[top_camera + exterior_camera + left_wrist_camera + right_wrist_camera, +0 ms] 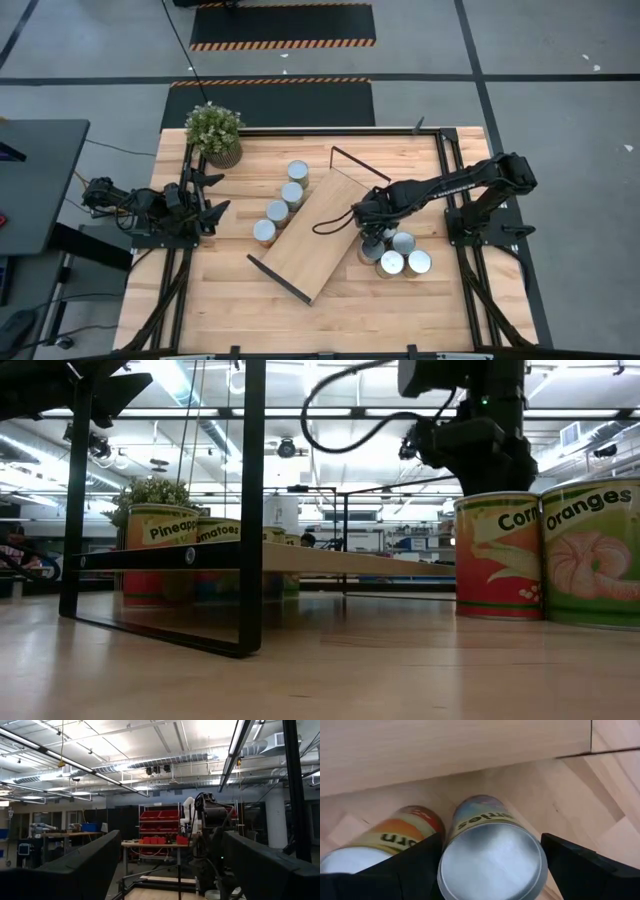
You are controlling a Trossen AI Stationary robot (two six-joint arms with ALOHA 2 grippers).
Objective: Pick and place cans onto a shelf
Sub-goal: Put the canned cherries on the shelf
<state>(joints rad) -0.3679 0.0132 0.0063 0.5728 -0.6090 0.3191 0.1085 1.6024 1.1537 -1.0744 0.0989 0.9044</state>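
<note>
- Right hand [490,865]: lowered over the can cluster near the table's right edge, fingers spread to either side of one upright can [490,855] whose silver top fills the right wrist view. Contact with the can wall is not visible, so no grip is confirmed.
- Neighbouring can [395,840]: stands just beside the straddled one, close to one finger; clearance there looks tight.
- Handling, judged: rigid metal tin, likely moderately heavy if full, smooth label, so somewhat slippery. Take hold across the cylindrical side wall, around mid-height, not at the rim.
- Orientation: the can's long axis is vertical, shiny top facing up. Keep it upright during transfer.
- Remaining cans [405,262] of this cluster: grouped on the table between the shelf and the right edge.
- Shelf [315,235]: long board lying diagonally at the table's centre, long axis running from the near-left toward the far-right. No can is on it yet.
- Second row of cans [283,205]: four along the shelf's left side.
- Left hand [205,195]: parked at the left edge, fingers apart, holding nothing.
</note>
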